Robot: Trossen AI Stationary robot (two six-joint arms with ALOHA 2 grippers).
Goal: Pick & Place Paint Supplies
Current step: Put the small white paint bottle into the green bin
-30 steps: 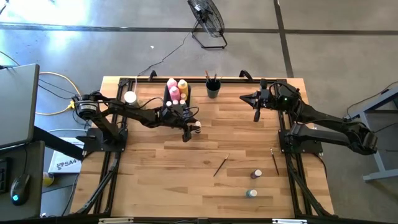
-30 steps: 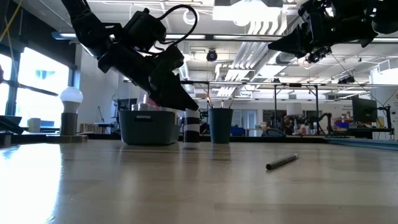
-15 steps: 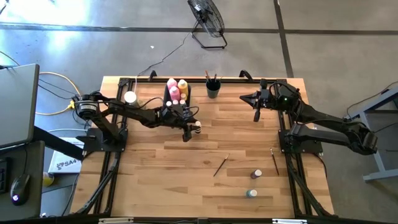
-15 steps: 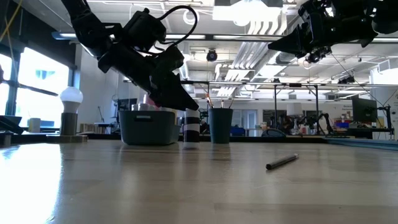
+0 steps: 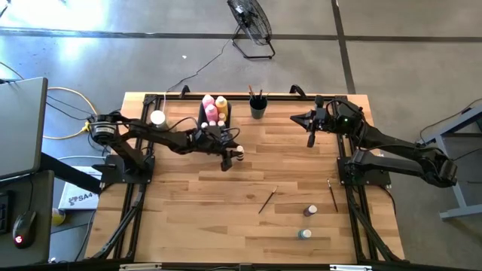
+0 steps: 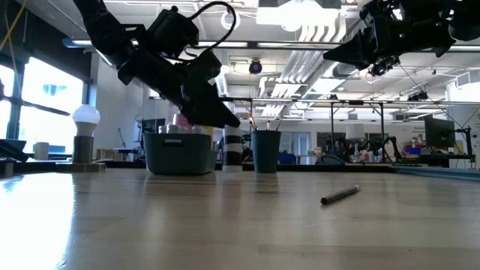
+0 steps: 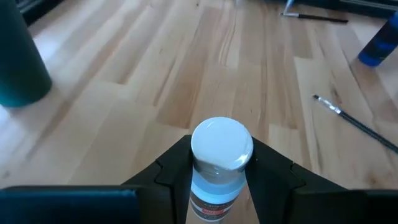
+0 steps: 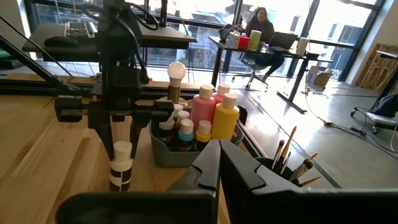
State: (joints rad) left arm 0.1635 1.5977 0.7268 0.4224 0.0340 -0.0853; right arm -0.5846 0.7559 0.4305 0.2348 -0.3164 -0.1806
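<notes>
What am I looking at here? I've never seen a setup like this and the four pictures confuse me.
It is one wooden table with two dark robot arms, photographed from four places: overhead, level with the tabletop, and from a camera on each wrist.

The left pincer is shut on a small white-capped paint bottle, held upright beside a grey bin. That bin holds a pink squeeze bottle, a yellow squeeze bottle and more small bottles. Next to it a dark cup holds brushes.

The right pincer is shut and holds nothing, raised above the table's far right part.

On the near side of the table lie two paintbrushes and two small bottles.
</notes>
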